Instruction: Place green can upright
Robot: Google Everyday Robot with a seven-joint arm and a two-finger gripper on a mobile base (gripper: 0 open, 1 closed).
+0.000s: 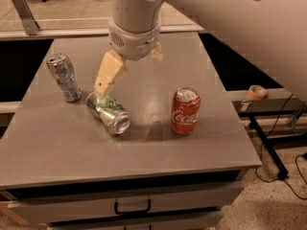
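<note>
The green can (108, 113) lies on its side on the grey table (144, 143), left of centre, its silver end facing the front right. My gripper (128, 74) hangs from the white arm above the table, just behind the can, and is open. One tan finger (107, 75) points down to the can's far end, at or just above it. The other finger (157, 52) shows only partly behind the wrist. Nothing is between the fingers.
A dented silver, pale-blue can (64, 77) stands tilted at the left of the table. A red Coca-Cola can (185, 110) stands upright to the right of the green can. A tape roll (257, 91) lies on a ledge at the right. Drawers sit below the table's front edge.
</note>
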